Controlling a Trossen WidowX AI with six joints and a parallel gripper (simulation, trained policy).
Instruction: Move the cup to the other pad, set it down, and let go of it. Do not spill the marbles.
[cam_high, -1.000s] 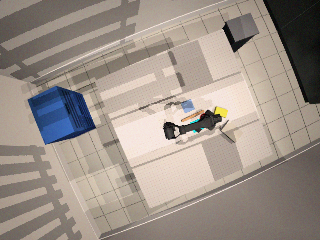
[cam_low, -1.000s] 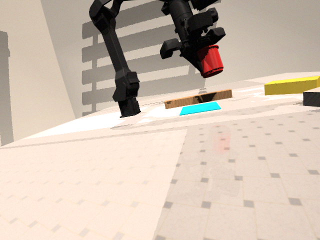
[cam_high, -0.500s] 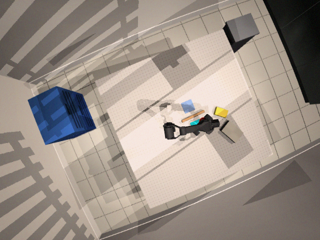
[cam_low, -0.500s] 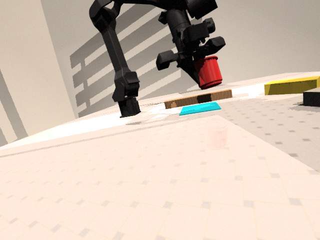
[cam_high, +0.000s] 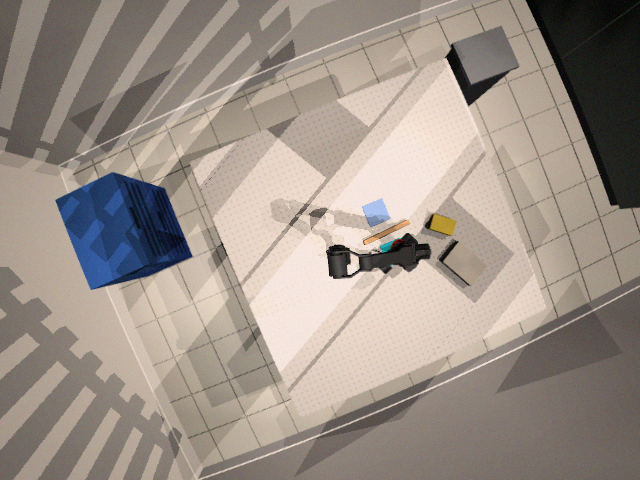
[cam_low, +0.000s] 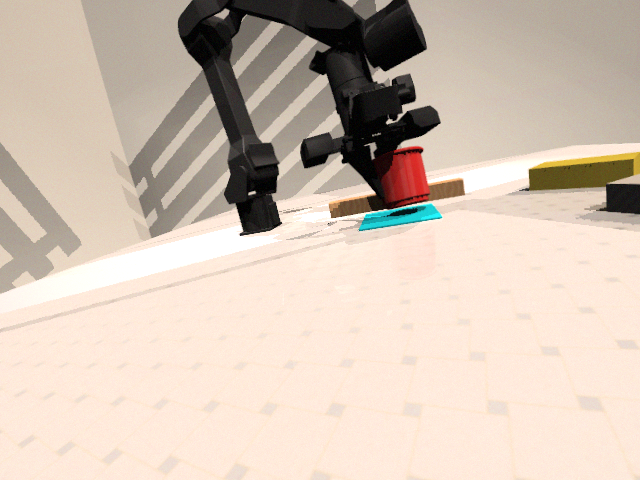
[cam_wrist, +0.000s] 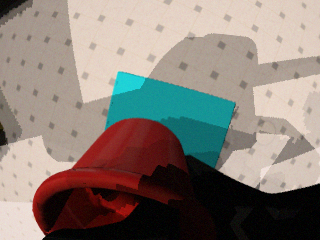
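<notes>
Lowering the cup onto the far pad looks to be the step in hand, with the carry across nearly done. From where I stand, the black hand (cam_high: 398, 252) (cam_low: 379, 187) (cam_wrist: 179, 162) is clenched on the red cup (cam_high: 397, 241) (cam_low: 405, 175) (cam_wrist: 137, 145), holding it by its side. The cup is right of centre in the exterior view, just above the cyan pad (cam_high: 386, 246) (cam_low: 400, 220) (cam_wrist: 175, 105), with a dark shadow under its base and what looks like a slim gap. It leans a little, its base not quite square to the pad.

The blue pad (cam_high: 375, 211), above the middle of the top view, has no cup on it; I take that for the starting place. Between the two pads lies a wooden strip (cam_high: 386, 231) (cam_low: 447, 190), which the cup seems to be past.

Next, I'd say, it wants a short, slow descent, the lean eased out until the whole base sits flat, and only then the fingers parted and drawn away without dragging the rim. Opening too soon could drop the cup on its edge and tip the marbles out. I can't make out the marbles themselves; the wrist view gives only a shadowed look into the mouth.
</notes>
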